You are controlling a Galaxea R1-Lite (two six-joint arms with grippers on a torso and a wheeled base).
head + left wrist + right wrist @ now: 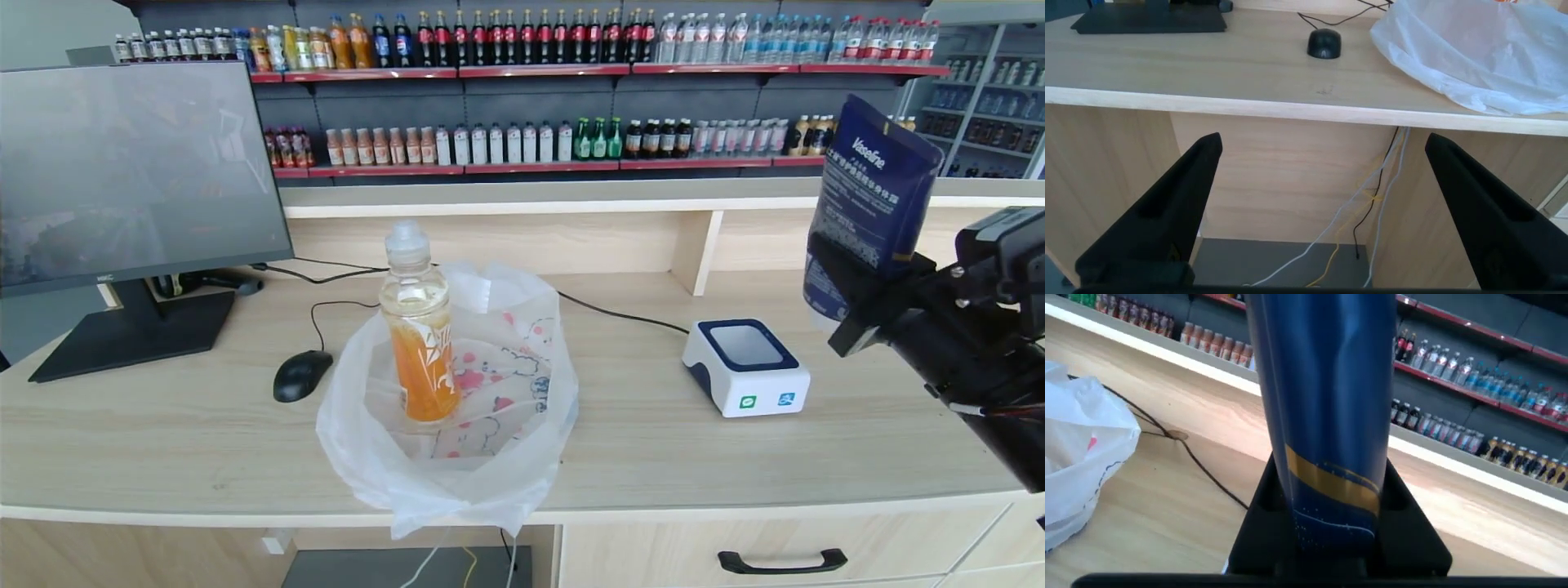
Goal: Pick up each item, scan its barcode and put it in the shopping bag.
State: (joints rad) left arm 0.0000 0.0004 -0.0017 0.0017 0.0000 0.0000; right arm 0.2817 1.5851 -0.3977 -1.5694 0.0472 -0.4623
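My right gripper (861, 282) is shut on a dark blue refill pouch (869, 196), held upright in the air to the right of the white barcode scanner (744, 367). The blue pouch (1323, 408) rises between the right gripper's (1327, 514) black fingers. A translucent white shopping bag (490, 441) sits open on the wooden counter (163, 441) with an orange drink bottle (418, 327) standing inside it. My left gripper (1323, 212) hangs open below the counter edge, in front of the cabinet front, holding nothing; the shopping bag (1478, 49) lies above it on the counter.
A monitor (135, 171) on a black stand is at the counter's left, a black mouse (300, 374) beside the bag, with cables trailing behind. Shelves of bottles (531, 90) line the back wall. A drawer handle (782, 562) sits under the counter.
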